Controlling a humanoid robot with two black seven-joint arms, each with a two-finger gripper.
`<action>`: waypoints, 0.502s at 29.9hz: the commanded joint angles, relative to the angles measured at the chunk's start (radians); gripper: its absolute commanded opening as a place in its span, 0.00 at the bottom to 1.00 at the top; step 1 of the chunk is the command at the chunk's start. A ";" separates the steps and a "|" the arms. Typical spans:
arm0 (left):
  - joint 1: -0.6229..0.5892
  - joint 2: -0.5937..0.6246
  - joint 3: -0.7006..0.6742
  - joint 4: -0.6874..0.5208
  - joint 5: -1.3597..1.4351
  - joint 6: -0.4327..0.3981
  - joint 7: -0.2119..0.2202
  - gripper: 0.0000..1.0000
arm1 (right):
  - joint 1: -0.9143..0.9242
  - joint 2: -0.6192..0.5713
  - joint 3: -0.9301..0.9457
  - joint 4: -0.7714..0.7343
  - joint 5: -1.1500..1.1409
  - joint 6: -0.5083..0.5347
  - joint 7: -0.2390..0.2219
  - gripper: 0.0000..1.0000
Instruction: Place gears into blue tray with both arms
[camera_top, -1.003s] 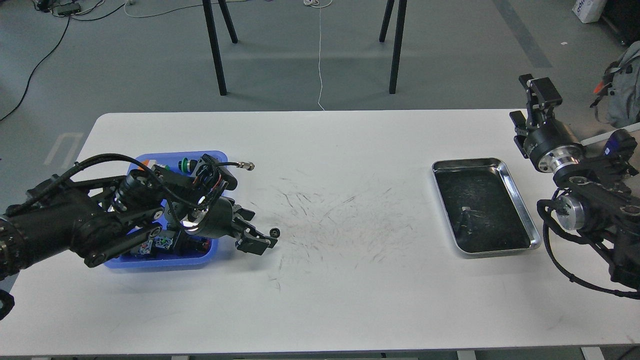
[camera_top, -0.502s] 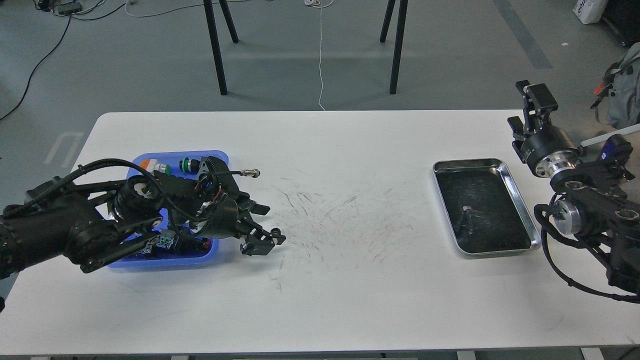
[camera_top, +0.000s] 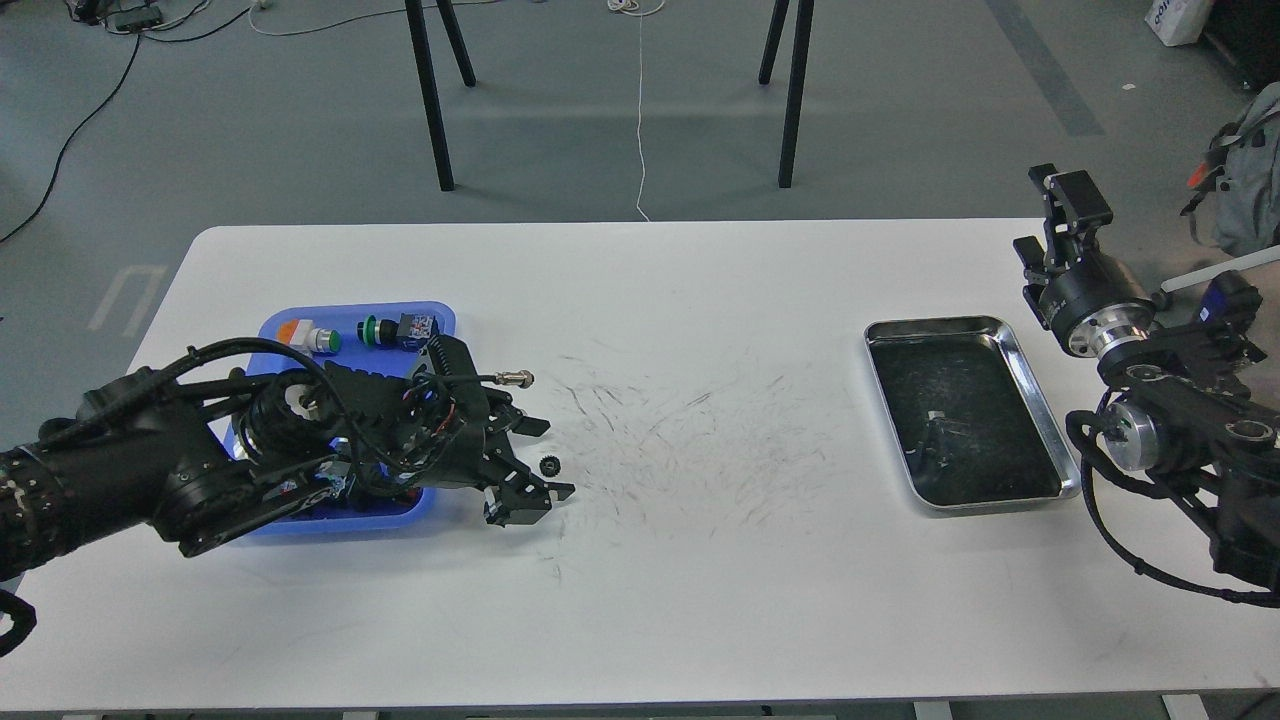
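Observation:
One small black gear (camera_top: 548, 465) lies on the white table just right of the blue tray (camera_top: 345, 320). My left gripper (camera_top: 535, 462) is open, one finger above the gear and one below, so the gear sits between the fingertips. The left arm lies across the tray and hides much of it. Push-button switches with orange and green caps (camera_top: 345, 334) show in the tray's far part. My right gripper (camera_top: 1062, 212) is raised at the table's far right edge, seen from the side, fingers open.
A shiny silver metal tray (camera_top: 1040, 400) with a dark bottom sits at the right side of the table (camera_top: 700, 590). Black chair legs (camera_top: 432, 100) stand on the floor behind the table. A backpack (camera_top: 1245, 170) sits off the far right.
My left gripper has turned and shifted slightly forward, its fingers now spread on both sides of the gear. The right gripper has drifted a little down.

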 joint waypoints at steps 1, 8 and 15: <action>0.000 -0.001 0.017 0.009 0.011 0.018 0.000 0.72 | 0.000 0.004 -0.001 -0.011 -0.002 0.002 -0.001 0.95; 0.003 0.002 0.048 0.037 0.017 0.019 0.000 0.59 | -0.002 0.008 -0.003 -0.012 -0.003 0.002 -0.001 0.95; 0.000 0.005 0.045 0.044 0.021 0.033 0.000 0.49 | -0.002 0.011 -0.017 -0.020 -0.005 0.002 0.001 0.95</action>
